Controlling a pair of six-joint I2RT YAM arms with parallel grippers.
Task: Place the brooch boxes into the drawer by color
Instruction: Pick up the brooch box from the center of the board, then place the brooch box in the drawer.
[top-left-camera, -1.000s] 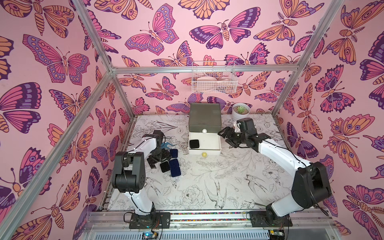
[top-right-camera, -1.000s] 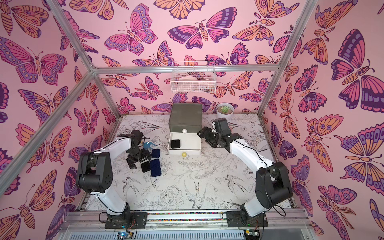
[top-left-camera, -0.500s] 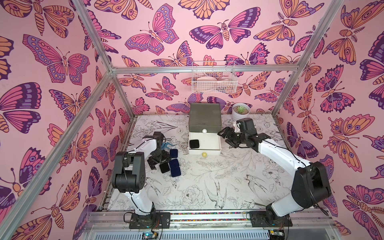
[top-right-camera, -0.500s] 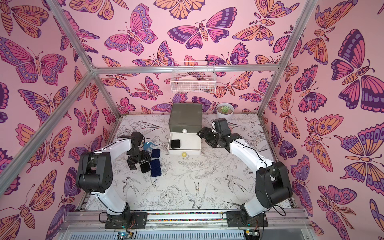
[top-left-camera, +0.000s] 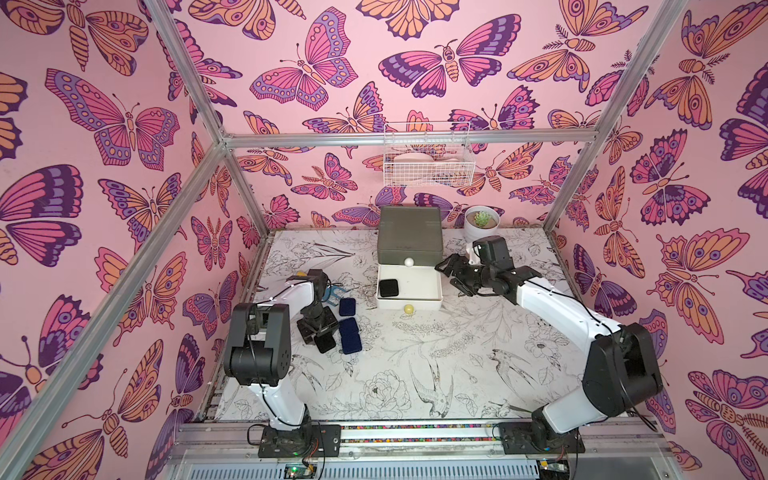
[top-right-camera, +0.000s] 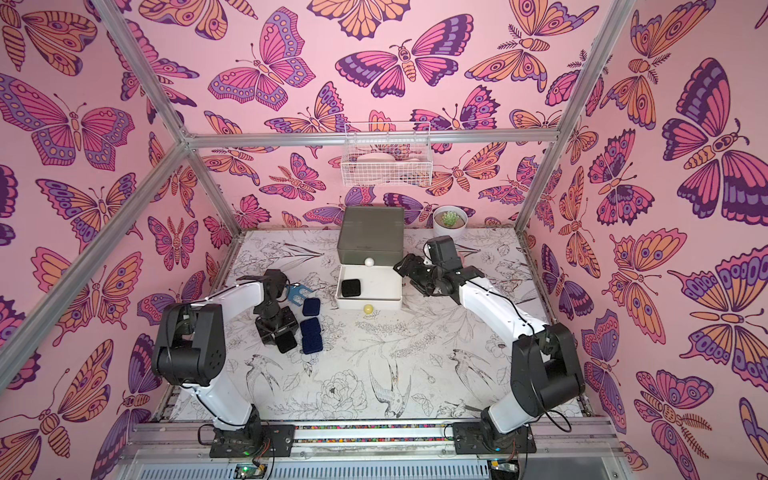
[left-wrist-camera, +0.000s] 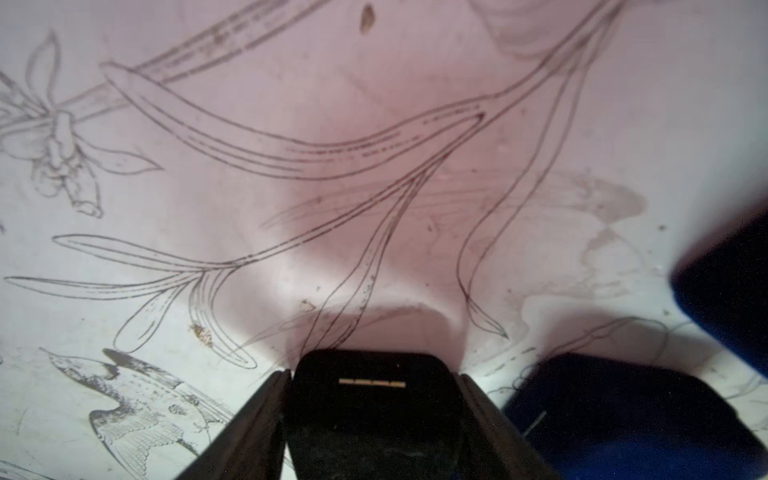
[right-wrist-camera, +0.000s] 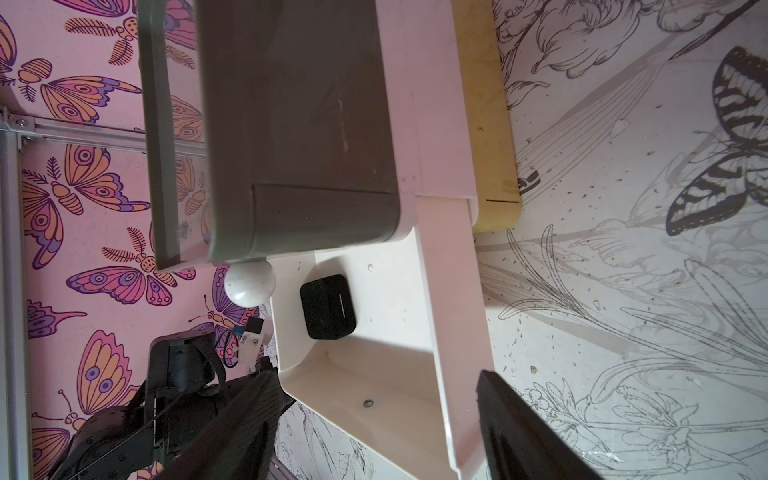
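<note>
In the left wrist view my left gripper (left-wrist-camera: 372, 376) is shut on a black brooch box (left-wrist-camera: 374, 415), one finger pressed against each side, low over the table. Both top views show this black box (top-left-camera: 326, 345) at the left, beside the navy brooch boxes (top-left-camera: 350, 332). The drawer chest (top-left-camera: 409, 232) stands at the back, and its white middle drawer (top-left-camera: 432, 286) is pulled out. Another black box (top-left-camera: 388, 287) lies inside it. My right gripper (top-left-camera: 451, 276) is open at that drawer's right side, its fingers (right-wrist-camera: 519, 428) in the air.
A blue-handled tool (top-left-camera: 334, 293) lies just behind the navy boxes. A white wire basket (top-left-camera: 428, 164) hangs on the back wall. A small potted plant (top-left-camera: 482, 222) stands right of the chest. The yellow knob (top-left-camera: 409, 308) pokes out below the open drawer.
My left gripper's jaws have come together onto the black brooch box. The right arm and the open drawer have not moved.
</note>
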